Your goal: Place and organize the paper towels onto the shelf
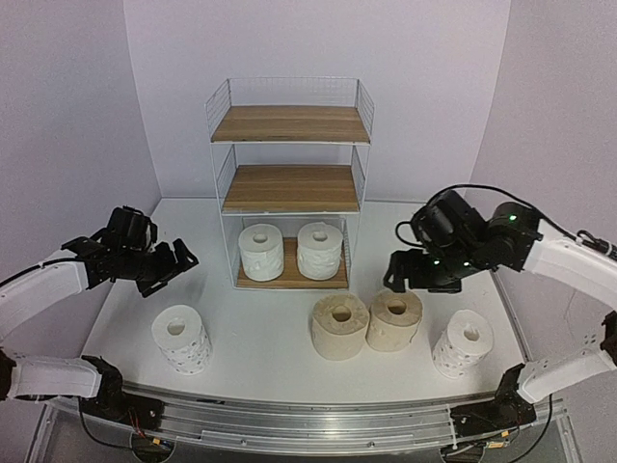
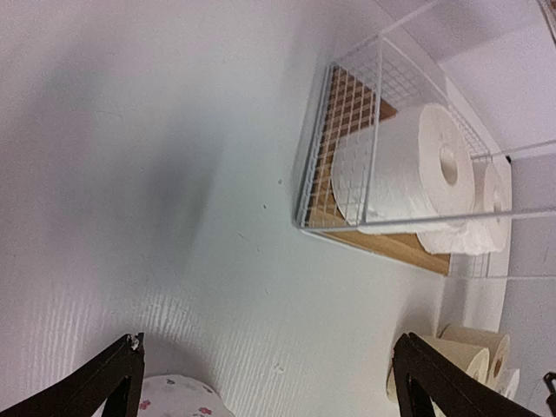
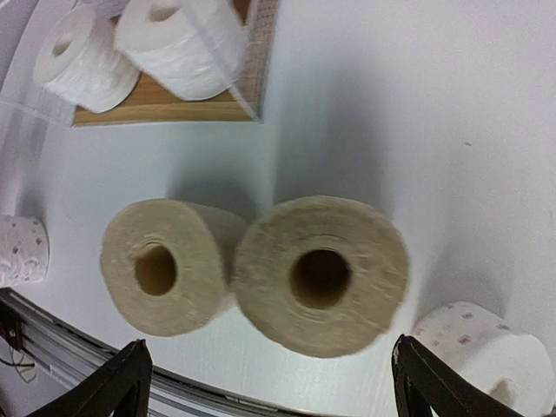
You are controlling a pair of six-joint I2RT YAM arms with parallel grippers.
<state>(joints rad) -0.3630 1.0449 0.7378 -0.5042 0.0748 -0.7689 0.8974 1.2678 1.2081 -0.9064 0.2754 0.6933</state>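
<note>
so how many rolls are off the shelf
4: left dotted roll front left, left beige roll and right beige roll side by side at centre, right dotted roll front right. None seems hidden.

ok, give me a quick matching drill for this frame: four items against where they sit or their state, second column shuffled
1. plain white rolls
2. beige rolls
3. left printed roll
4. top board

A. bare
B. side by side on the table, in front of the shelf
C. upright on the bottom board
D. alone on the table's left side, near the front edge

Pairs: 1-C, 2-B, 3-D, 4-A
</note>
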